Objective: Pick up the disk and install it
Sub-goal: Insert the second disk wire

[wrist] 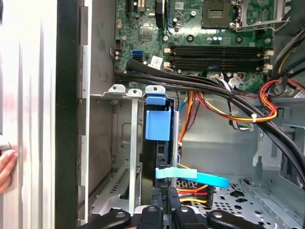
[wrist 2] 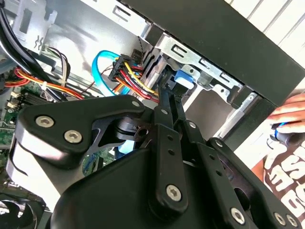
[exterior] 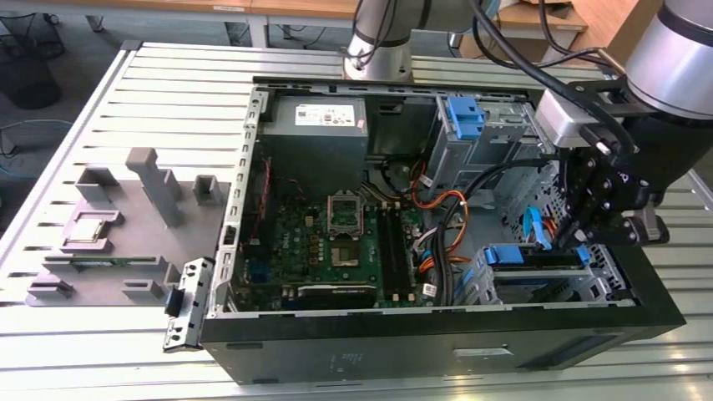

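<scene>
The disk [wrist: 157, 125], in its bright blue carrier, stands on edge in a slot of the metal drive cage [wrist: 123, 143] at the case's front corner. In the exterior view its blue carrier [exterior: 518, 255] shows at the top of that cage [exterior: 607, 271], at the exterior view's right. My gripper [exterior: 582, 238] hangs just over the cage. Its two fingers lie close together, shut, and their tips [wrist: 159, 200] meet the end of the disk. In the second wrist view the gripper [wrist 2: 170, 98] points at the blue carrier [wrist 2: 183, 78] among the cables.
A light blue data cable [wrist: 195, 177] and red-yellow power wires [wrist 2: 128, 76] crowd the disk's end. Thick black cables [wrist: 200, 88] cross toward the motherboard [exterior: 334, 242]. Another blue bracket [exterior: 462, 117] sits in the upper cage. A person's hand [wrist 2: 290, 114] rests outside the case wall.
</scene>
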Available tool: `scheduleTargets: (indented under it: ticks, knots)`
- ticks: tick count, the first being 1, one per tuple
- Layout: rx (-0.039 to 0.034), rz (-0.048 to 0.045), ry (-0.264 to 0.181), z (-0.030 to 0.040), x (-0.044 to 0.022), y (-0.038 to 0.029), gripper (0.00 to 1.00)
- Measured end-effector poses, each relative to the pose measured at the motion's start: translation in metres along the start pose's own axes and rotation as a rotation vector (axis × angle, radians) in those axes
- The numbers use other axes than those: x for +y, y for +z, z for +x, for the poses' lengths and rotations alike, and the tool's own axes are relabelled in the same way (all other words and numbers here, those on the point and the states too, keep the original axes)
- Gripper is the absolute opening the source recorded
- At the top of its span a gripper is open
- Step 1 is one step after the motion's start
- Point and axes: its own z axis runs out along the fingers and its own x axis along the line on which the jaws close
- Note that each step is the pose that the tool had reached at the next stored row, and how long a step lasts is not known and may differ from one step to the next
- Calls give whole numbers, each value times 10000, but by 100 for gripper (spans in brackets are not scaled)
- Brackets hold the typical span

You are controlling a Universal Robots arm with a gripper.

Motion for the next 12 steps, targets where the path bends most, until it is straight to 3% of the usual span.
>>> scheduleTargets:
  ticks: [2,7,12]
  knots:
    - [-122,25,5,5,0,-1,17]
    - [-180,28,10,41,2,2,17]
    - [-411,35,25,64,2,3,17]
